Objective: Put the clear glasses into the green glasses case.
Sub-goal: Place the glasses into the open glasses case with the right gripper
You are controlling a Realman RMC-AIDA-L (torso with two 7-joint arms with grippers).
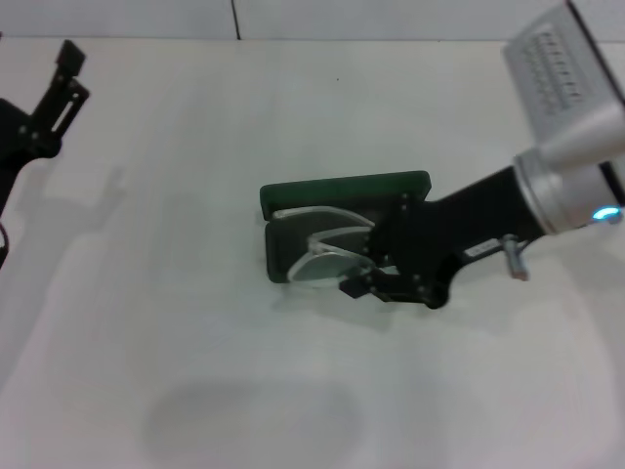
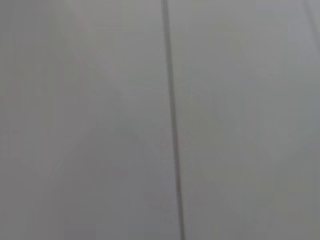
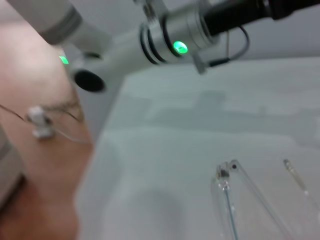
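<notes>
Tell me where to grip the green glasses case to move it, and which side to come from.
Grip the green glasses case across its shallow grey base at the end away from the right gripper, coming from above. The raised lid blocks the far side, and the clear glasses are held above the tray. The left gripper is moving far off.

The clear glasses (image 3: 235,195) are held above the pale surface (image 3: 165,150), their thin arms spread apart. Beyond the surface's edge, a silver and black robot arm (image 3: 170,37) shows a green light (image 3: 180,48).
</notes>
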